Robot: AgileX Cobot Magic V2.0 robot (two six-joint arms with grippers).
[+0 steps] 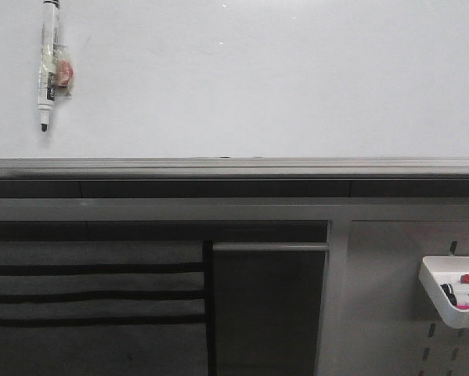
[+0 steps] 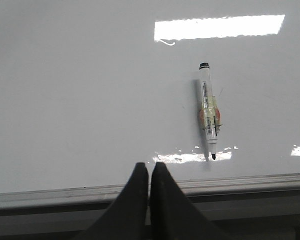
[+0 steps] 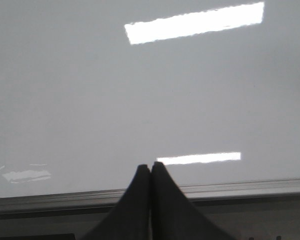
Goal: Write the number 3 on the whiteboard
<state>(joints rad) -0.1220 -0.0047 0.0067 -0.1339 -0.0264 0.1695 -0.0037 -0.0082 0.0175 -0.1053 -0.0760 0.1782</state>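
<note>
The whiteboard (image 1: pixel 257 78) fills the far half of the front view and carries no stroke at all, so the number 3 is not yet written anywhere on it. A marker (image 1: pixel 48 59) lies on the board at its far left, tip pointing toward the near edge rail (image 1: pixel 234 168), with a wad of tape and something orange wrapped around its barrel. Both grippers hang just off the near rail with nothing in them: the left gripper (image 2: pixel 149 172) has its jaws slightly apart, and the right gripper (image 3: pixel 150 172) shows its jaws closed tip to tip. The likely trouble lies in the pickup: the marker lies flat on a glossy surface, so closing fingers could skid it sideways, and the tape lump may force an off-centre hold that tilts the tip while writing. The left wrist view shows the marker close, with its cap end, label and exposed nib; the right wrist view shows only bare board and glare. Only the front view shows the white tray (image 1: pixel 445 301) of spare markers on the perforated panel at near right.
</note>
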